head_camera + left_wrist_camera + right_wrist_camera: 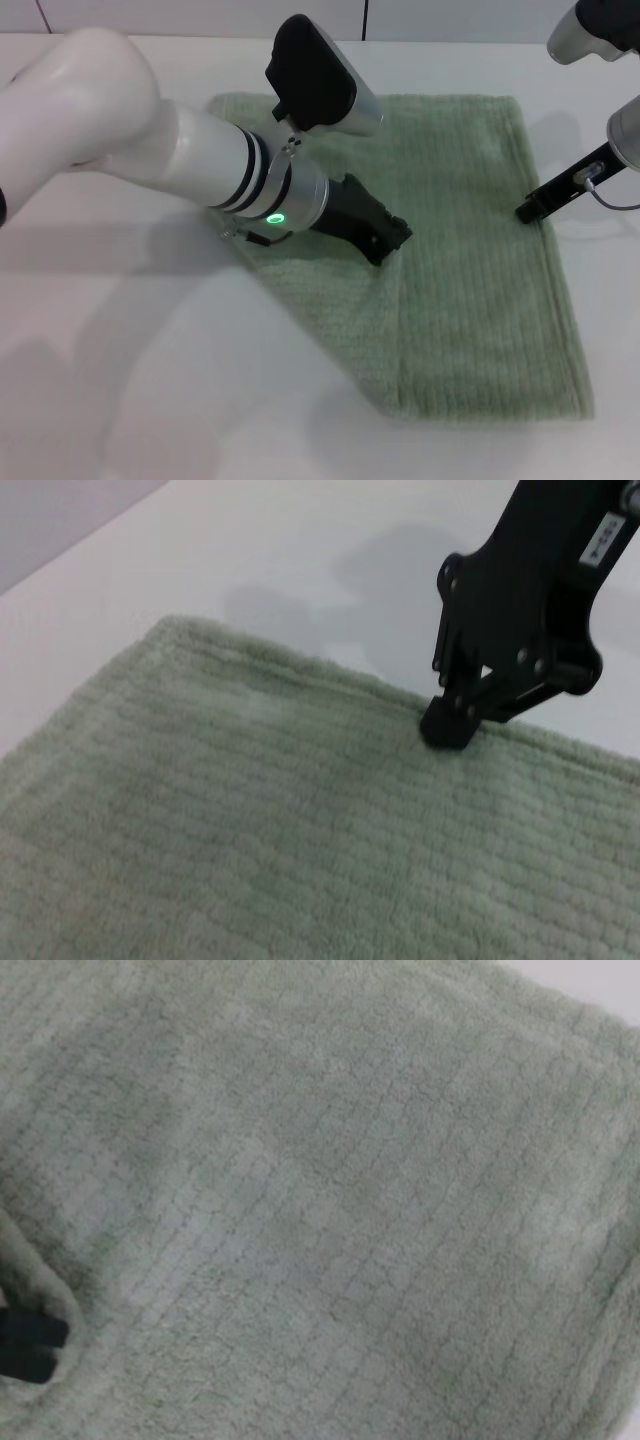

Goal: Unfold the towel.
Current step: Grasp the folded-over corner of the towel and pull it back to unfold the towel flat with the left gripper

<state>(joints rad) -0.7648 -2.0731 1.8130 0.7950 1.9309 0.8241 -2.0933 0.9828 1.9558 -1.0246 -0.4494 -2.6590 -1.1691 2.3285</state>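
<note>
- Head view: the towel (470,260) lies on the white tabletop (150,400), mostly flat, with a fold ridge running down from its middle to the near edge. Your left end effector (392,240) is down on the cloth at that ridge; looks pinched on a fold, but you can't tell for sure. Your right end effector (527,211) sits at the towel's right hem.
- Left wrist view: the right end effector (450,725) has its tips narrow, pressed at the hem; whether cloth is gripped, can't tell.
- Right wrist view: mostly towel (330,1190), a dark tip (25,1345) buried in a crease.
- Risk: if only one layer is pinched, the fold drags rather than opens; a loose hem hold lets the whole towel slide.
- Room: bare tabletop to the left and near side; right hem is close to the right arm.
</note>
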